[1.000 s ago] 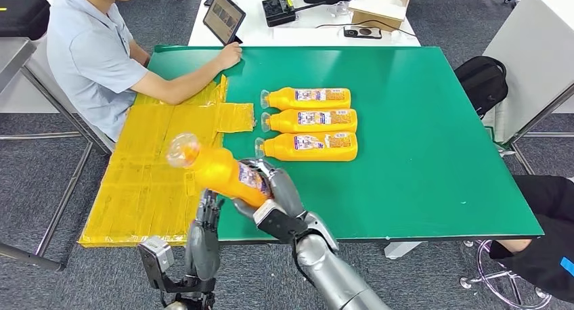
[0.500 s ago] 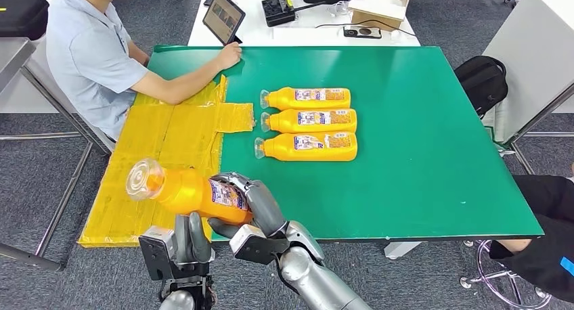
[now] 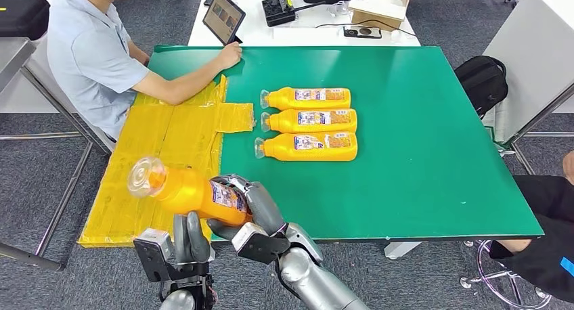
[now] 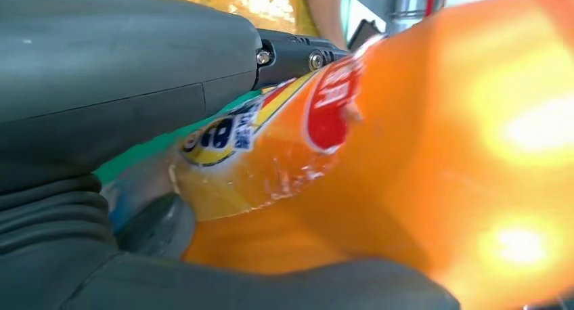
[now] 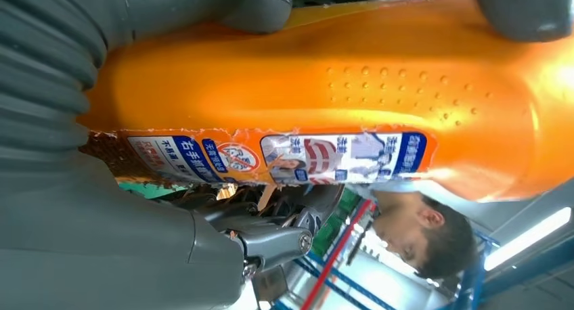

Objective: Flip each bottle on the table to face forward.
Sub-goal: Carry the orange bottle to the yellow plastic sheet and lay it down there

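Note:
My right hand [image 3: 256,207] grips an orange bottle [image 3: 189,191] by its labelled base and holds it in the air over the table's near left edge. The bottle's clear cap [image 3: 145,175] points left. The bottle's label [image 5: 284,154] runs along its body in the right wrist view. My left hand [image 3: 189,234] stands just under the bottle with its fingers straight up, touching its underside. The left wrist view has the bottle [image 4: 440,154] close between the thumb and fingers. Three more orange bottles [image 3: 308,98] [image 3: 310,120] [image 3: 308,146] lie in a row mid-table, caps to the left.
A yellow flattened sheet [image 3: 156,154] covers the left part of the green table [image 3: 420,154]. A person [image 3: 95,53] sits at the far left with a forearm on the table. A tablet [image 3: 223,17] stands on a white table behind. A black bag [image 3: 482,80] sits at the right.
Since a second ago my right hand has swung the bottle left and lower, the cap now further left. My left hand shifted slightly beneath it. Little moved in the last half second.

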`<act>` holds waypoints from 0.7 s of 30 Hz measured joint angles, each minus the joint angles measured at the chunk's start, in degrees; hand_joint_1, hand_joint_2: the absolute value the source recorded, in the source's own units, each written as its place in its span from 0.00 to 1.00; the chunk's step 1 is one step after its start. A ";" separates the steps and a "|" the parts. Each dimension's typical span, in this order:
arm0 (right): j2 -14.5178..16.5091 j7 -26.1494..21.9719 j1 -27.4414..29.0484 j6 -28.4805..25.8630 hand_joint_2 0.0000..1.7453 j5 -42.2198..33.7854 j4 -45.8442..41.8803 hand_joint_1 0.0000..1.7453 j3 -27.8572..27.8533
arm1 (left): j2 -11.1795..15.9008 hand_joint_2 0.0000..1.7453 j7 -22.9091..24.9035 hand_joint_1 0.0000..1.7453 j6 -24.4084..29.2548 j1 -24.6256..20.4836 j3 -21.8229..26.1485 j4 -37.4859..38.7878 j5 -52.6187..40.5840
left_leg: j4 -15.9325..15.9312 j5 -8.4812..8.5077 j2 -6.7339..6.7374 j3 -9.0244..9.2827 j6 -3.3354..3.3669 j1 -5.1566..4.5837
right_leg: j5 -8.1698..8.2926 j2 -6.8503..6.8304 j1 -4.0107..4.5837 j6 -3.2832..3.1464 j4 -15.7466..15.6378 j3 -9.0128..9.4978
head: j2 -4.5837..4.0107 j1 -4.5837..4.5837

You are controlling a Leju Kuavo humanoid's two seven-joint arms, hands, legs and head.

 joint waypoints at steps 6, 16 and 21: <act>-0.31 0.09 0.04 0.31 1.00 -1.66 0.91 0.88 -0.37 | 0.04 0.00 -0.39 0.54 -0.31 0.02 -0.08 -0.69 -1.04 | 0.00 0.00 0.00 0.00 0.00 0.00 | 0.00 0.00 0.00 0.00 0.00 0.00 | 0.00 0.00; -1.41 0.23 0.60 -1.14 1.00 -1.14 1.02 0.69 -1.82 | 0.04 0.00 1.07 0.69 -2.87 0.12 0.04 -0.94 3.43 | 0.00 0.00 0.00 0.00 0.00 0.00 | 0.00 0.00 0.00 0.00 0.00 -0.01 | 0.00 0.01; -2.04 0.17 0.80 -1.58 1.00 -0.83 1.00 0.58 -2.70 | 0.05 0.00 1.72 0.15 -3.28 0.12 0.04 -0.94 4.12 | 0.00 0.00 0.00 0.00 0.00 0.00 | 0.00 0.00 0.00 0.00 0.00 -0.01 | 0.00 0.00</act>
